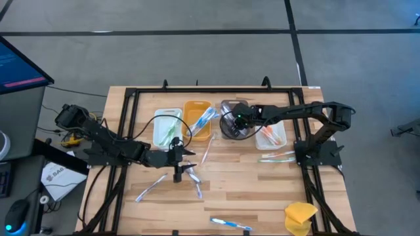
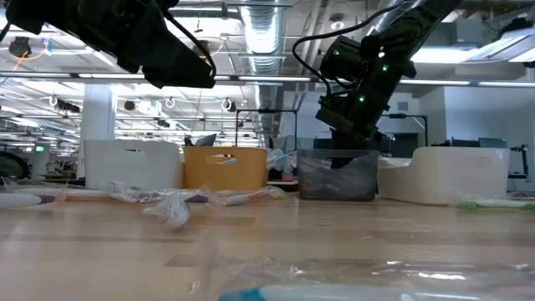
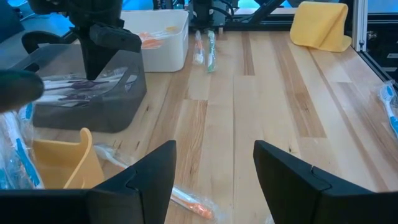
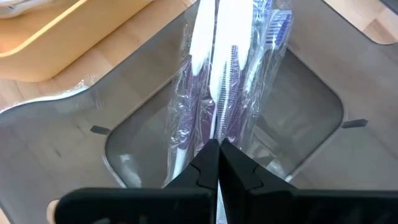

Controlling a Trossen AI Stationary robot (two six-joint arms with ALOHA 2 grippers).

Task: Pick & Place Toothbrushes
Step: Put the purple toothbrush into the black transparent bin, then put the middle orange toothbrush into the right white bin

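The right pincer (image 4: pixel 214 163) hangs over the grey translucent bin (image 4: pixel 74 134), its fingers pressed together on the crinkly clear wrapper of a purple-and-white toothbrush (image 4: pixel 200 93) that lies in the bin. Light, stiff and slippery in film, such a brush is probably best pinched mid-handle. The left pincer (image 3: pixel 214 171) hovers spread over the wooden table (image 3: pixel 280 106). More wrapped toothbrushes (image 1: pixel 197 180) lie scattered near it.

Toothbrushes in and around the bins

You had wrapped purple toothbrushes (image 4: pixel 214 87) lying slanted in the grey bin (image 4: pixel 298 162); others (image 1: pixel 190 177) lay scattered flat on the wood in front of it.
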